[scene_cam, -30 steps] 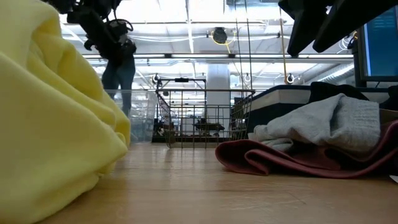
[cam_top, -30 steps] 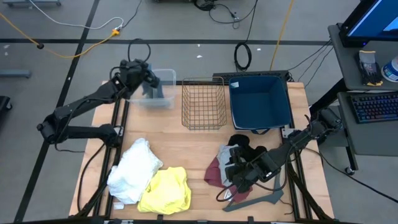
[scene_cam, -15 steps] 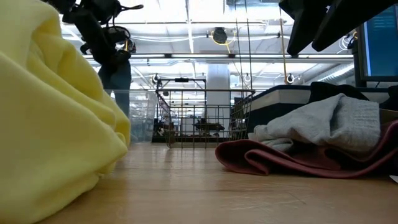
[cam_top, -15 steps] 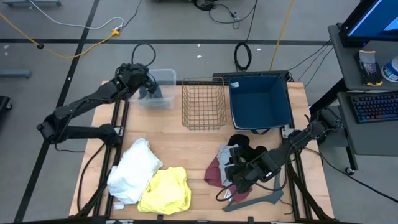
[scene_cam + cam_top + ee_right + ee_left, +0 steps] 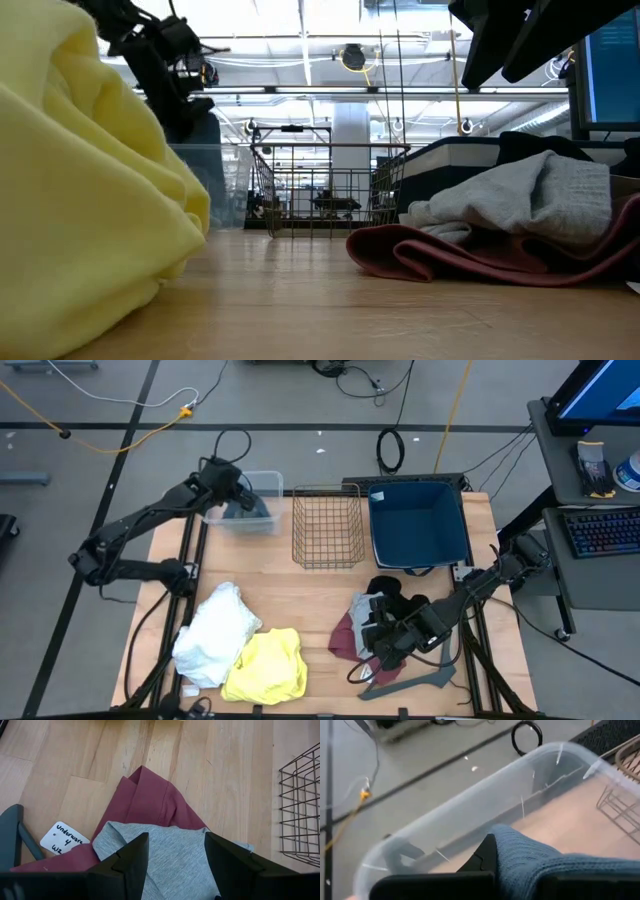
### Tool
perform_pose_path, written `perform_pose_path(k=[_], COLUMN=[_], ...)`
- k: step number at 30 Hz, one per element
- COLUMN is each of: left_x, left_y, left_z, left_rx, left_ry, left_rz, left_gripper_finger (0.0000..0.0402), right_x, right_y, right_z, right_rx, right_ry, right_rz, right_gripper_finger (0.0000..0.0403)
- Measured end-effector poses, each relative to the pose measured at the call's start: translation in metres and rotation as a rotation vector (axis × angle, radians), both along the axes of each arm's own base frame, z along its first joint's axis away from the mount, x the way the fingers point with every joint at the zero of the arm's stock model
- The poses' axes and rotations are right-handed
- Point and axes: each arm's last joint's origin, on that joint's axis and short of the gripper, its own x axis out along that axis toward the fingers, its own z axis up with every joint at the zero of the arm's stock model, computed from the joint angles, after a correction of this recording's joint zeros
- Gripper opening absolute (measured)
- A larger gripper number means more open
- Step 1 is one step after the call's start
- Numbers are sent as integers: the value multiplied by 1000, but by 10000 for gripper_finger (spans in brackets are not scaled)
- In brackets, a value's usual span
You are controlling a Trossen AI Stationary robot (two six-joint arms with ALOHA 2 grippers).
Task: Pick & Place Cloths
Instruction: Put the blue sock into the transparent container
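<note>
Wooden desk (image 5: 320,600), grey workshop floor beyond. Left hand (image 5: 232,495) over the clear bin (image 5: 262,485), clamped shut on the blue cloth (image 5: 540,865); better lowered well inside before letting go, so nothing drapes over the rim. Right hand (image 5: 172,857) parted, empty, above the grey cloth (image 5: 170,860) on the maroon cloth (image 5: 150,800).

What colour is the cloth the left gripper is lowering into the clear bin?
Blue, a ribbed knit cloth; the left wrist view shows it best.

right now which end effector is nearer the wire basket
Left. The left end effector is at the clear bin beside the wire basket; the right end effector hovers over the grey cloth, farther off.
</note>
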Motion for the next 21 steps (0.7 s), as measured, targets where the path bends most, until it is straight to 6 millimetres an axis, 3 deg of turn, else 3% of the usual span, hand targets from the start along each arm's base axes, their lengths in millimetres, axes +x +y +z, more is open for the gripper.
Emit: perform_pose_path(k=[10, 21], left_x=[4, 2], left_y=[18, 18], left_z=[-29, -36], left_rx=[-168, -236], left_ry=[-20, 2], left_rz=[11, 22], left_gripper_finger=[0, 0], right_x=[0, 0], right_y=[0, 0], right_z=[0, 0], right_rx=[0, -1], right_ry=[0, 0], right_rz=[0, 0], right_gripper_finger=[185, 185])
